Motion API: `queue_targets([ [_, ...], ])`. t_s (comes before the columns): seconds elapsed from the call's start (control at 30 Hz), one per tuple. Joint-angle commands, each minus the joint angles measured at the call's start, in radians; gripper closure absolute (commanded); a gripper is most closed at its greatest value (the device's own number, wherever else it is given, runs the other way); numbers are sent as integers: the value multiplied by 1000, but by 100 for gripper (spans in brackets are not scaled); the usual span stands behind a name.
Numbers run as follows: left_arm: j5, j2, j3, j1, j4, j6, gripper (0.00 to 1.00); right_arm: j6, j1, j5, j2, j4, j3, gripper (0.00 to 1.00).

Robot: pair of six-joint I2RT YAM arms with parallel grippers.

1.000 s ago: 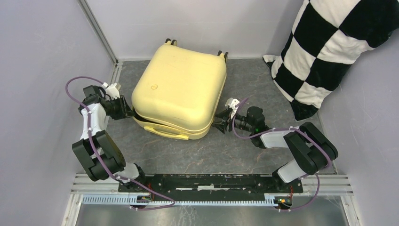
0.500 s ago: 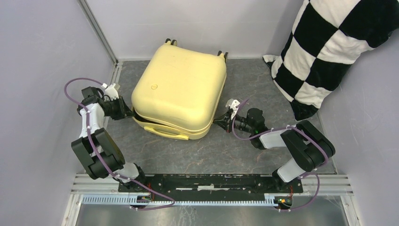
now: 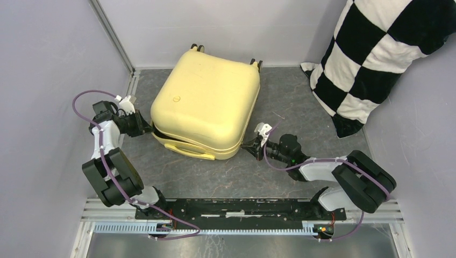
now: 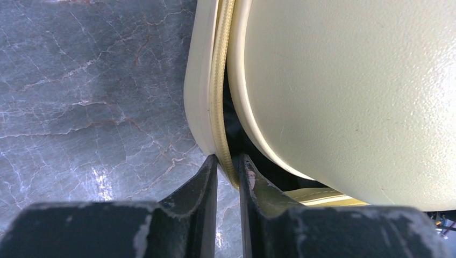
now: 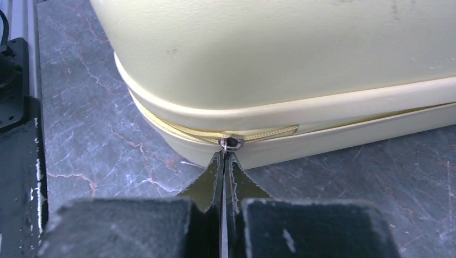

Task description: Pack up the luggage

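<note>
The pale-yellow luggage point(image 3: 204, 107) lies flat on the grey floor with its lid down, and a dark gap shows between the shells on its left side. My left gripper point(image 3: 145, 128) is at that left edge. In the left wrist view it point(image 4: 228, 161) is shut on the yellow zipper band point(image 4: 218, 80) of the lower shell point(image 4: 200, 80), with the lid point(image 4: 349, 97) to the right. My right gripper point(image 3: 248, 145) is at the near right corner. In the right wrist view it point(image 5: 224, 153) is shut on the metal zipper pull point(image 5: 231, 142).
A black-and-white checkered pillow point(image 3: 376, 59) leans in the far right corner. Lilac walls close in left, back and right. The suitcase's wheels point(image 3: 255, 63) point toward the back wall and its side handle point(image 3: 188, 150) faces the arms' mounting rail point(image 3: 236, 207).
My right gripper has shut on the zipper pull and the right arm has drawn nearer along the suitcase's corner. The left gripper has tightened on the zipper band.
</note>
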Motion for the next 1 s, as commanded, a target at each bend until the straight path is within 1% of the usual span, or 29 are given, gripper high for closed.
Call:
queue_targets([
  [0.0,88,8,-38,-38,52,-40,98,-25,114,11,-84,-58,-29,100],
  [0.1,90,2,-41,-47,54,-45,98,-10,179,54,-101,-77,-41,100],
  [0.23,93,-20,-54,-59,54,-46,98,30,255,148,-104,-100,-36,100],
  [0.3,93,-28,-62,-64,53,-45,98,95,289,217,-95,-91,-28,100],
  [0.4,90,-36,-73,-71,54,-42,98,262,314,295,-67,-86,2,100],
  [0.47,87,-39,-79,-73,54,-42,98,302,344,321,-60,-126,41,100],
  [0.53,82,-44,-86,-73,54,-44,98,278,395,358,-71,-161,78,100],
  [0.63,69,-55,-90,-81,36,-39,98,228,460,410,-78,-283,143,100],
  [0.77,60,-78,-96,-81,33,-37,98,221,525,449,-90,-354,141,100],
  [0.8,60,-83,-98,-81,33,-37,98,236,526,468,-98,-361,124,98],
  [0.83,58,-85,-98,-81,33,-38,98,264,526,501,-116,-361,100,93],
  [0.87,55,-87,-98,-81,33,-39,98,288,521,528,-140,-359,71,87],
  [0.93,48,-87,-96,-81,33,-43,98,324,489,545,-196,-350,16,78],
  [0.97,45,-86,-95,-81,33,-43,98,355,459,536,-226,-350,-10,70],
])
